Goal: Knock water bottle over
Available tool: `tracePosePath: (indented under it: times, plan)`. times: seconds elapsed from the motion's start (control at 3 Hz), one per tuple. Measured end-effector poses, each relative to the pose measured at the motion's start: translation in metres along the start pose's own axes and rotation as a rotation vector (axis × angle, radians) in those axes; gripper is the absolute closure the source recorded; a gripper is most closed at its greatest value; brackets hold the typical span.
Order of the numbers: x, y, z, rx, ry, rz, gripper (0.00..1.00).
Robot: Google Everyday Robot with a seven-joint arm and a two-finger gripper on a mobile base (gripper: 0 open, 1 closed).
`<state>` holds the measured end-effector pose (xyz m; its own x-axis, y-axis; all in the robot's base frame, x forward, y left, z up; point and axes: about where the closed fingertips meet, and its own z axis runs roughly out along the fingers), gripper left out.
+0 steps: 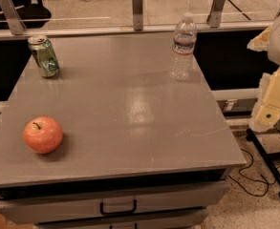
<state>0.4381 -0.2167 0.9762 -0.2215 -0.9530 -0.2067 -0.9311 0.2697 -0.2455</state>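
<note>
The water bottle [183,47] is clear and ribbed, with a white cap and a white, red and blue label band. It stands upright near the far right corner of the grey table [130,109]. My gripper [272,106] is a cream-coloured shape at the right edge of the view, off the table's right side. It is nearer to the camera than the bottle and well apart from it. Part of it is cut off by the frame edge.
A green drink can [44,56] stands at the far left of the table. A red apple [43,135] lies at the front left. A drawer handle [118,207] shows below the front edge. A glass railing [137,8] runs behind. A black stand leg [268,166] and cables lie on the floor at right.
</note>
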Motion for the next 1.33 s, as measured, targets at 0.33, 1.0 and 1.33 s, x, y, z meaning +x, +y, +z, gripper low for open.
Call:
tracePosePath:
  times: [0.33, 1.0, 1.33]
  plan:
    - [0.0, 0.0, 0.0, 0.0, 0.0, 0.0, 0.0]
    - [-0.01, -0.027, 0.02, 0.072, -0.077, 0.051, 0.0]
    - [-0.031, -0.053, 0.04, 0.123, -0.158, 0.085, 0.0]
